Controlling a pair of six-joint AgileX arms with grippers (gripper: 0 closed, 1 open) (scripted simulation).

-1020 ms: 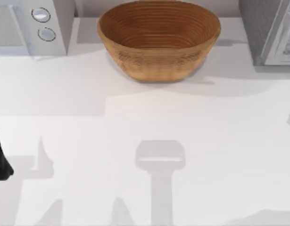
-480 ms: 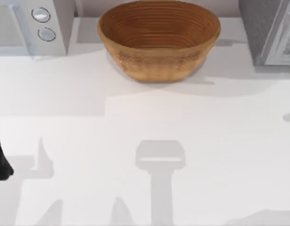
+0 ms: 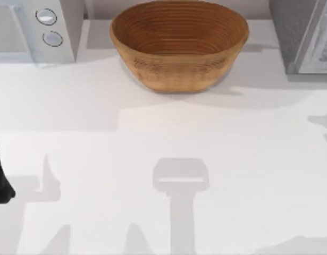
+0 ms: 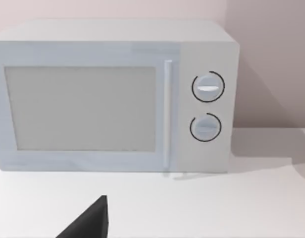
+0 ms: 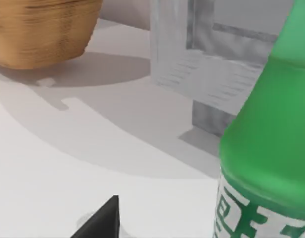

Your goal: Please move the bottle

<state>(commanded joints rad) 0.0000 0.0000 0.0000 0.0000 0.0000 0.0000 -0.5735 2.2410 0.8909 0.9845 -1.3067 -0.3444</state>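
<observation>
One green bottle looms close before the right wrist camera

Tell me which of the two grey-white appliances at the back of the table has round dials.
The white microwave at the back left, with two round dials beside its door. The grey appliance at the back right shows none.

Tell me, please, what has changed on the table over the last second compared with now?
A grey shadow at the table's right edge has crept up and inward; nothing visibly was taken hold of or let go. The wicker basket, the microwave and the dark left arm at the left edge stayed put.
</observation>
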